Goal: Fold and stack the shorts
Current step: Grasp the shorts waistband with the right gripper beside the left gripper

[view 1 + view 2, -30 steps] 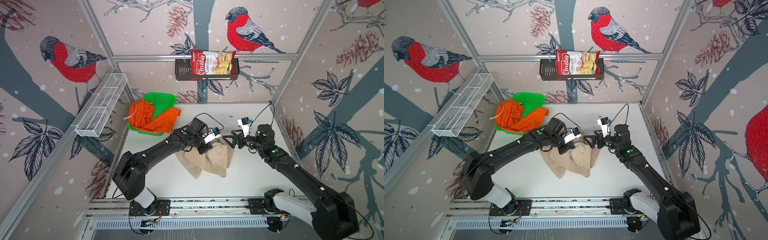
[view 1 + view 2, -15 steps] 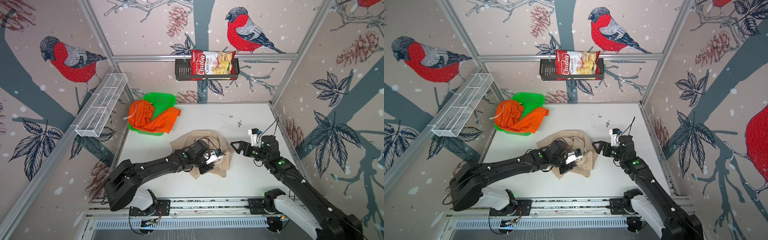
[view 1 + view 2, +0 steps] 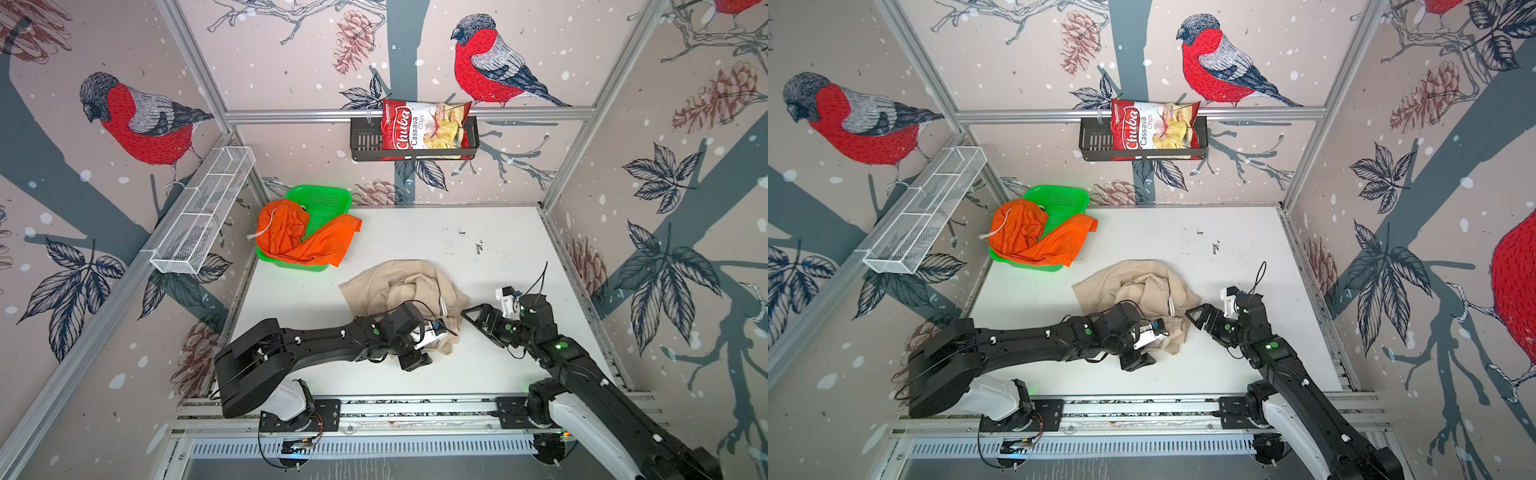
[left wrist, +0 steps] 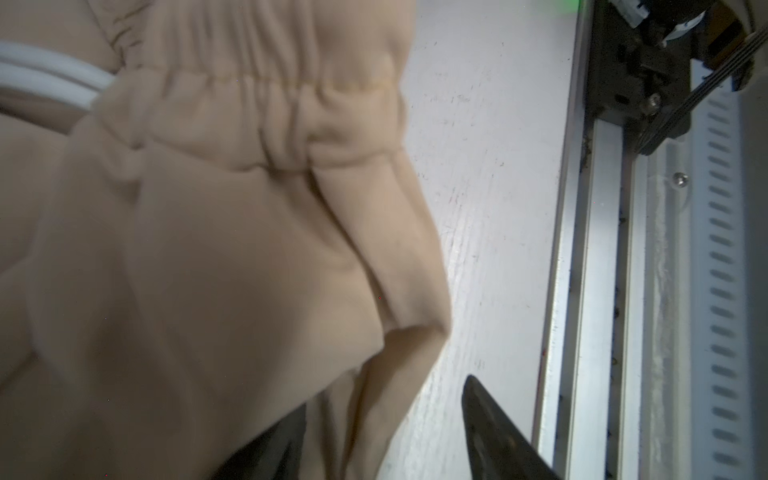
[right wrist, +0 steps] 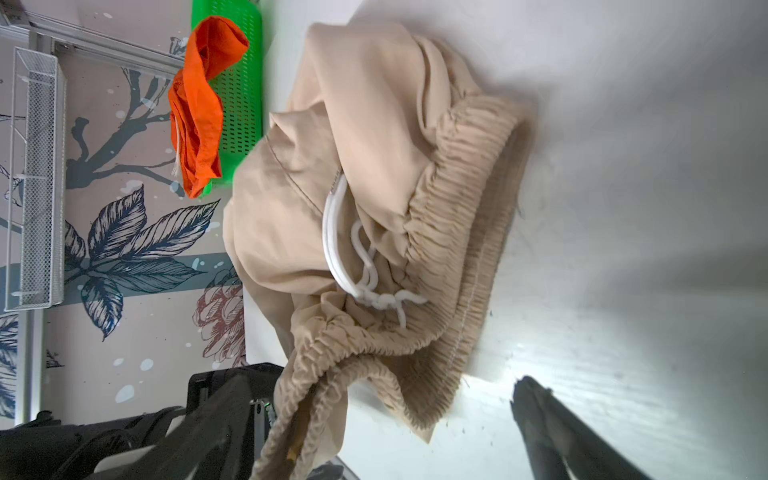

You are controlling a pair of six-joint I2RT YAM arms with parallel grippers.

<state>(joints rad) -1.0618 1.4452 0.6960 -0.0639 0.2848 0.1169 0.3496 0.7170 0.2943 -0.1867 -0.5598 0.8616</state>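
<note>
Scene: a white table (image 3: pixel 415 232) inside a booth with bird-patterned walls, seen from above, with my two black arms reaching in from the near edge.
Beige shorts (image 3: pixel 399 286): an unfolded, crumpled heap near the middle of the table, nothing stacked on it.
Long axis: in both top views the heap runs on a slant, from a flat leg at the far left down to the bunched waist at the near right.
Waistband (image 5: pixel 457 232): gathered elastic doubled over on itself, with the white drawstring (image 5: pixel 353 257) knotted in its hollow. This is the end that faces both my arms.
Left fingers (image 4: pixel 490 424): spread partway, low at the near edge of the heap. A fold of beige cloth drapes against one of them, and I see no pinch on it.
Right fingers (image 5: pixel 552 432): spread wide and holding nothing, just beside the waistband on its right, with bare table between.
Nearer arm: the left, which touches the cloth. The right is close but apart.
Orange shorts (image 3: pixel 299 237): crumpled in the green mesh basket (image 3: pixel 328 199) at the far left corner, one leg spilling over its rim, well apart from both arms.
Stage, as I judge it: early. Neither pair is flattened or folded.
Next move turns on: the waistband lying between my two sets of fingers, so each arm can likely take its own end and draw the cloth flat along that slant.
</note>
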